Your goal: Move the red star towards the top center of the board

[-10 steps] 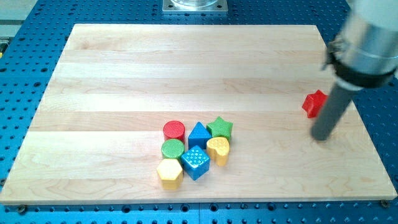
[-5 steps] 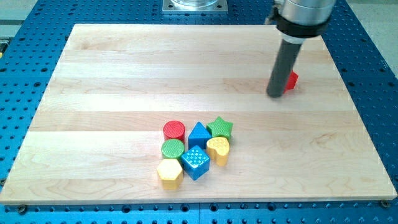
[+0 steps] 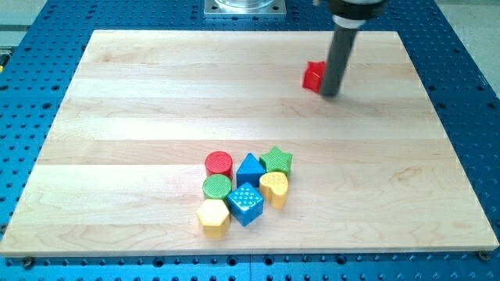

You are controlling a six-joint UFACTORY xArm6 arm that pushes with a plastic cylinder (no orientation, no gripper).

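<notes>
The red star (image 3: 313, 76) lies near the board's top, right of centre, partly hidden behind my rod. My tip (image 3: 330, 93) rests on the wooden board (image 3: 141, 101) right against the star's right side, touching it.
A cluster of blocks sits at the bottom centre: a red cylinder (image 3: 219, 164), a blue triangle (image 3: 250, 168), a green star (image 3: 276, 161), a green cylinder (image 3: 216, 186), a yellow heart (image 3: 274, 186), a blue cube (image 3: 246, 204) and a yellow hexagon (image 3: 212, 216). A metal mount (image 3: 244, 7) is at the top edge.
My tip moved up and to the left from the board's right side, and the red star moved with it up and left towards the top centre. The cluster has not moved.
</notes>
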